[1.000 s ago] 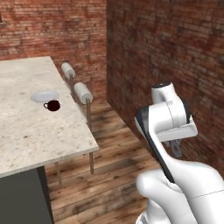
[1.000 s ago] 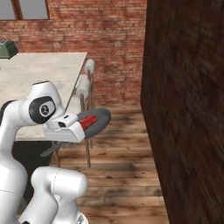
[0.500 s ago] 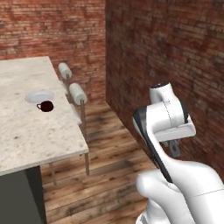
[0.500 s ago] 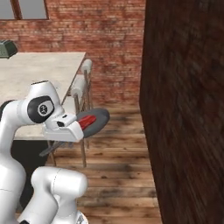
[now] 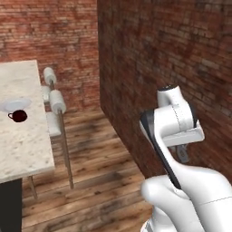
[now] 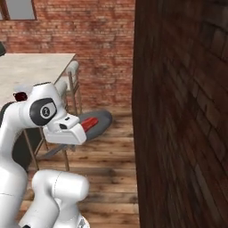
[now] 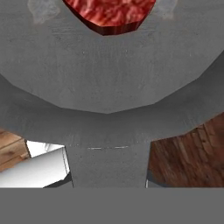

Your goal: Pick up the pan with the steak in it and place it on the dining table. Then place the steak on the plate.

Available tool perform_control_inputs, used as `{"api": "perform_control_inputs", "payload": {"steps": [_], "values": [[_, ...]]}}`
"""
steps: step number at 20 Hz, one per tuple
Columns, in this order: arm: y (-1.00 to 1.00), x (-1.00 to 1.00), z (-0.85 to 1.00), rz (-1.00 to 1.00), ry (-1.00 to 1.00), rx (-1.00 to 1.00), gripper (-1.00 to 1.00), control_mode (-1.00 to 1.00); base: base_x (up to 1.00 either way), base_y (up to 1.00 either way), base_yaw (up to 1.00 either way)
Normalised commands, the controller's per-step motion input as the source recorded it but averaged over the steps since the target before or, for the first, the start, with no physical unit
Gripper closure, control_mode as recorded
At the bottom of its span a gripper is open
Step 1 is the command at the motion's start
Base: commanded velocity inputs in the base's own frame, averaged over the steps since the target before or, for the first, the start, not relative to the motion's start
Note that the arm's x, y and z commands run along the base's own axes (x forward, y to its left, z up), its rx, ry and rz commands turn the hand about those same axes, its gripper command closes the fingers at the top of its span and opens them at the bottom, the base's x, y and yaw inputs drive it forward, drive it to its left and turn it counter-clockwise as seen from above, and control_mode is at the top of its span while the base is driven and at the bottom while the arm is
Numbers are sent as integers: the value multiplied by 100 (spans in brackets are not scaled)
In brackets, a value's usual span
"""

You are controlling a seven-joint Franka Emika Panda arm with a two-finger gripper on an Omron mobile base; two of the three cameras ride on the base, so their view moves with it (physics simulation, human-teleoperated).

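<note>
The dark grey pan (image 6: 101,121) hangs level in the air over the wooden floor, away from the dining table. The reddish steak (image 6: 89,124) lies inside it. My gripper (image 6: 76,134) is shut on the pan's handle (image 7: 107,165), which runs to the bottom centre of the hand view. There the pan (image 7: 109,74) spreads wide, with the steak (image 7: 109,12) at the top edge. The dining table (image 5: 25,145) with its beige stone top stands at the left, and the pale plate (image 5: 14,105) rests on it. The dining table (image 6: 33,67) is also in the right base view, behind the arm.
A dark brick wall (image 5: 158,54) stands close on the right, seen also as the wall (image 6: 178,116). Two stools (image 5: 55,100) stand along the table's edge. A dark red round thing (image 5: 18,116) sits by the plate. Wooden floor lies between table and wall.
The whole picture has shifted: the camera moved, so the table slid left and the wall now looms larger. The pan with the steak stays in my shut gripper.
</note>
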Motion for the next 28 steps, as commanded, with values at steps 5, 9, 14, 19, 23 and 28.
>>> {"api": "perform_control_inputs", "payload": {"steps": [5,9,14,19,23,28], "values": [[0,0,0,0,0,0,100,100,96,-15,0],[0,0,0,0,0,0,100,100,100,-5,0],[0,0,0,0,0,0,100,100,100,-13,-1],[0,0,0,0,0,0,100,100,100,-32,-5],[0,0,0,0,0,0,100,100,75,-63,-12],[0,0,0,0,0,0,100,100,88,-49,-9]]}}
